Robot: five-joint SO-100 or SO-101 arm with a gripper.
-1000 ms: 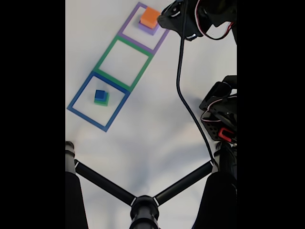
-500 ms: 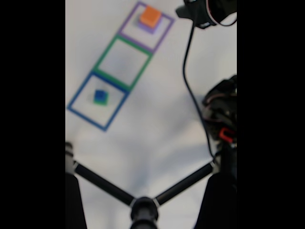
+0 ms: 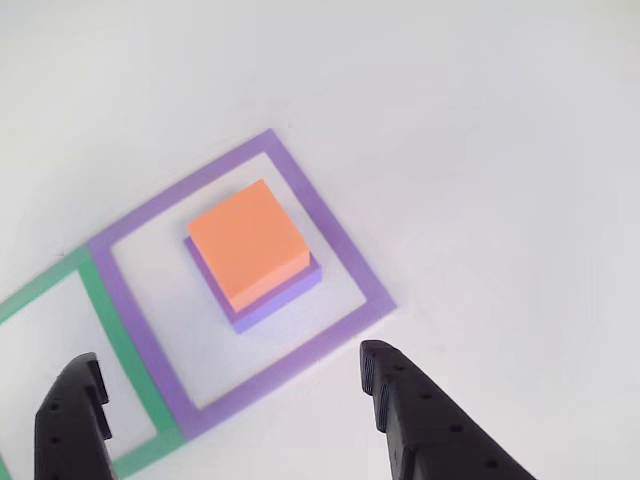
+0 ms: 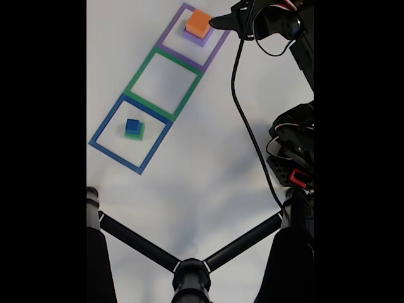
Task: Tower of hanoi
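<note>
**Two stacks standing, claw spread before the far one**

Three taped squares run in a line across the white table point(image 4: 208, 164): the purple square point(image 4: 218, 45) farthest, the green square point(image 4: 140, 67) in the middle and bare, the blue square point(image 4: 107, 120) nearest.

Findings:
- The orange block point(image 3: 246, 243) sits on the purple block point(image 3: 288, 296) inside the purple square; a rim of purple shows along its lower edges.
- In the fixed view, a small blue block point(image 4: 132, 125) rests on a green block point(image 4: 139, 134) within the blue square.
- The gripper point(image 3: 235, 405) stands released, its jaws set wide and empty. In the other view its two dark fingers point(image 3: 400, 395) frame the near edge of the purple square, short of the orange block and not touching it.

Change noted: half a second ago the arm's head sat further right and clear of the purple square; its tip now points at the orange block from the right, as it also did a second ago. All blocks are unmoved.

Assessment: the arm appears to be lining up on the orange block for the next transfer, probably to the bare green square. No grasp is made yet.
</note>
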